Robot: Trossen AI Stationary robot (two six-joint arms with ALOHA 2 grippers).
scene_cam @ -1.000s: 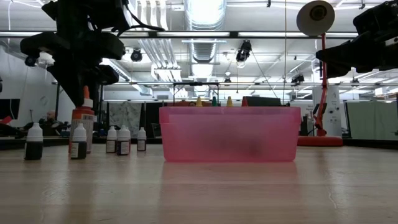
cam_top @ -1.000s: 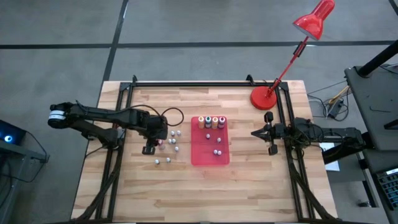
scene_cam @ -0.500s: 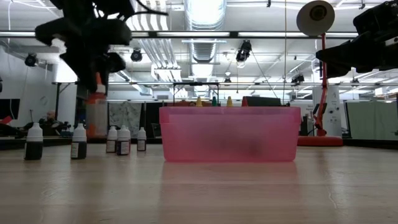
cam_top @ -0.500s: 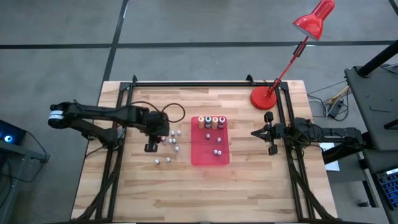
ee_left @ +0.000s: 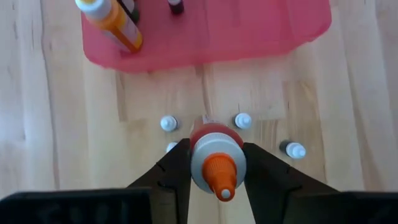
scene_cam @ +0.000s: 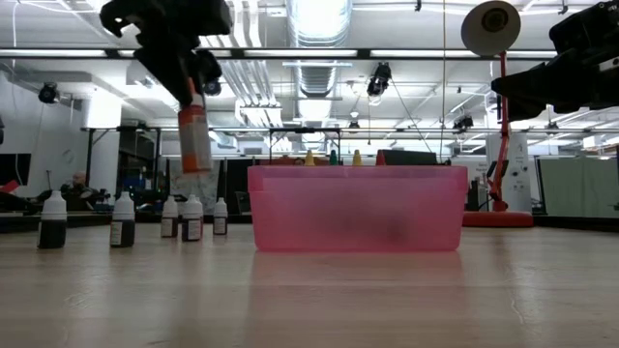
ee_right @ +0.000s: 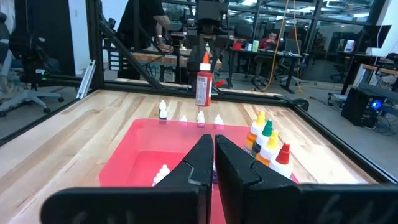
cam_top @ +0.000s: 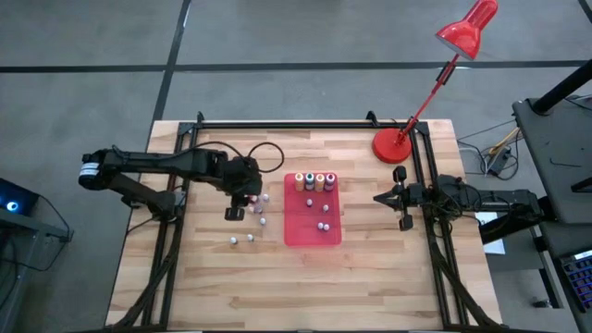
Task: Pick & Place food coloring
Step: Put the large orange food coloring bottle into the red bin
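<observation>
One red bottle (scene_cam: pixel 193 138) with orange tip clamped in my left gripper (ee_left: pixel 214 163), lifted clear of table (cam_top: pixel 370 277), near tray's left edge. Small bottles (cam_top: pixel 250 238) stand loose on wood beneath. Red tray (cam_top: pixel 313 231) holds more bottles. Right gripper (ee_right: pixel 213 163) fingers together, waiting by table's right edge near lamp (cam_top: pixel 393 145).
</observation>
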